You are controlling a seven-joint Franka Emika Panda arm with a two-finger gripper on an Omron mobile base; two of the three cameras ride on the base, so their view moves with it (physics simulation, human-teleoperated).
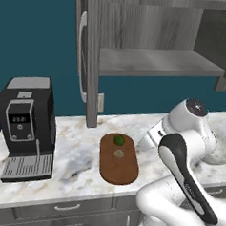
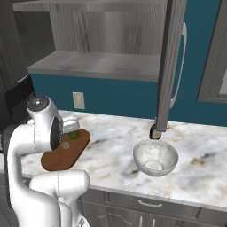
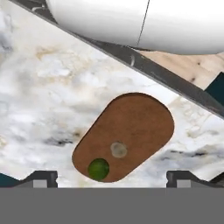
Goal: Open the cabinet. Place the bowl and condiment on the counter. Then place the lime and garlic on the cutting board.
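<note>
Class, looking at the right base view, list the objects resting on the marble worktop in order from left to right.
Reddish-brown wooden cutting board carrying the beige garlic bulb and then the green lime → wide marbled white-grey bowl, with the small dark condiment bottle just behind it.

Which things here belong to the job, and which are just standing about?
Job: cabinet, bowl, condiment, counter, lime, garlic, cutting board.
Standing about: coffee machine, wall outlet, drawers.
</note>
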